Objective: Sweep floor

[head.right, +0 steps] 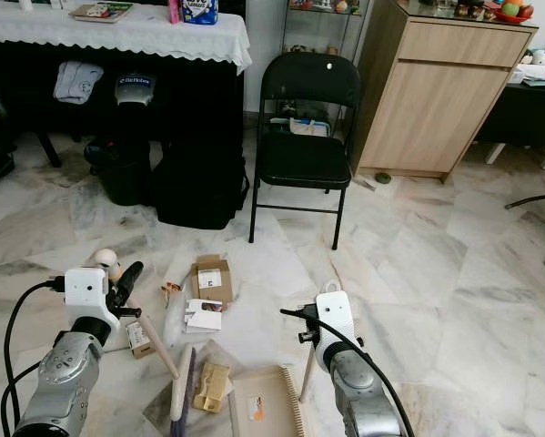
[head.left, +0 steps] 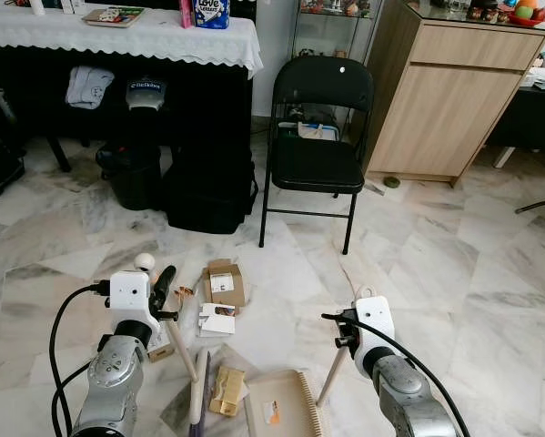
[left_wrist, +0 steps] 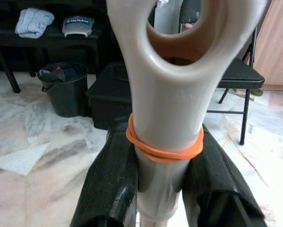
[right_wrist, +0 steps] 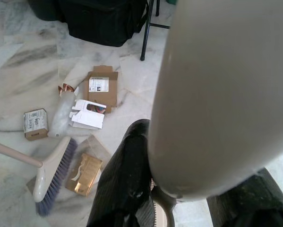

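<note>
My left gripper [head.left: 164, 289] is shut on the beige broom handle [left_wrist: 165, 118], just below an orange rubber band. The handle slants down to the broom head [head.left: 197, 401], whose bristles [right_wrist: 54, 172] rest on the marble floor. My right gripper [head.left: 348, 330] is shut on the beige dustpan handle [right_wrist: 226, 94]; the dustpan [head.left: 281, 407] lies flat on the floor between my arms. Litter lies in front of it: a brown cardboard box [head.left: 225, 282], a white flattened carton [head.left: 217, 320], a small box [head.left: 160, 346], a gold box [head.left: 227, 391] beside the bristles, and a wrapper [head.left: 183, 292].
A black folding chair [head.left: 317, 155] stands ahead, with a black bag [head.left: 208, 187] and a black bin [head.left: 131, 173] to its left under a table with a white cloth [head.left: 117, 36]. A wooden cabinet [head.left: 445, 109] stands at the right. Open marble floor lies to the right.
</note>
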`<state>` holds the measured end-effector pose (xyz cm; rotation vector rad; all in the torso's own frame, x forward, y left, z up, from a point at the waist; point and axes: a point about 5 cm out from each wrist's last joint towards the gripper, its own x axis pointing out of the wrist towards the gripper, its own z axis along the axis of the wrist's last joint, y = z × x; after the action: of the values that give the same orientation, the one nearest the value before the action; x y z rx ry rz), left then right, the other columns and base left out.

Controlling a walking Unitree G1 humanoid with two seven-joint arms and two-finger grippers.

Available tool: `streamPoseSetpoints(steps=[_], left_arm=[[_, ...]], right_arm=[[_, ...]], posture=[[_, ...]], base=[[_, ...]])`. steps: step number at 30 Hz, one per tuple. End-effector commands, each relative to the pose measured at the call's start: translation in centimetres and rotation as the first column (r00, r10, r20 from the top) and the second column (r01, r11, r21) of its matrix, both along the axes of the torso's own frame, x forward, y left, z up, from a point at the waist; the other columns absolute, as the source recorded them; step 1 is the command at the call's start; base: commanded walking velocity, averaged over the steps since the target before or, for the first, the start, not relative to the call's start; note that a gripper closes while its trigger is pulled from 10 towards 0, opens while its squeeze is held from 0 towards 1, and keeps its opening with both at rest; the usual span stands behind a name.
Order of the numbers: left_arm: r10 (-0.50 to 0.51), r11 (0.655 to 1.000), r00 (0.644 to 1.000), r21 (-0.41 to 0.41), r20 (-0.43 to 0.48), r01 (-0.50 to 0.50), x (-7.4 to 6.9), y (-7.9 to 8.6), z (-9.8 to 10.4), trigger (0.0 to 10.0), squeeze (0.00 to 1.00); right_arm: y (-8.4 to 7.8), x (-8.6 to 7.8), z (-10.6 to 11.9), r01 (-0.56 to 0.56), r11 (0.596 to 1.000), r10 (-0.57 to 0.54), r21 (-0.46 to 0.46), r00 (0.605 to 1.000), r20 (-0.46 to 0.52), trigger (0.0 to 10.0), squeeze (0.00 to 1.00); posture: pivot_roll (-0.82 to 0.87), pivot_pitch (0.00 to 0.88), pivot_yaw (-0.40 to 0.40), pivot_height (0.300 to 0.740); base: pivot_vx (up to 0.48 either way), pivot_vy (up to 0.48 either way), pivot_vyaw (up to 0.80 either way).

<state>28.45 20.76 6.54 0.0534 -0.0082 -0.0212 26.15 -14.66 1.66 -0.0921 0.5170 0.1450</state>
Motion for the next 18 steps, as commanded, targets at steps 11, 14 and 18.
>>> streamPoseSetpoints(steps=[11, 14, 18], left_arm=[[-0.002, 1.000, 1.000, 0.030, -0.003, 0.002, -0.1, -0.1, 0.1, 10.0, 0.00], [0.004, 0.999, 1.000, 0.032, -0.003, -0.004, -0.1, 0.0, 0.0, 10.0, 0.00], [0.023, 0.999, 1.000, 0.042, -0.001, -0.023, -0.1, 0.2, 0.1, 10.0, 0.00]], right_arm=[[-1.4, 1.1, 1.3, 0.100, 0.992, -0.092, -0.073, 0.990, 0.109, 10.0, 0.00], [-1.8, 1.3, 1.6, 0.130, 0.988, -0.119, -0.086, 0.985, 0.121, 10.0, 0.00], [-1.6, 1.8, 1.9, 0.128, 0.989, -0.117, -0.070, 0.983, 0.141, 10.0, 0.00]], posture=[[0.06, 0.025, -0.084, 0.740], [0.06, 0.027, -0.084, 0.740], [0.06, 0.030, -0.084, 0.740]], base=[[0.000, 0.000, 0.00], [0.000, 0.000, 0.00], [0.000, 0.000, 0.00]])
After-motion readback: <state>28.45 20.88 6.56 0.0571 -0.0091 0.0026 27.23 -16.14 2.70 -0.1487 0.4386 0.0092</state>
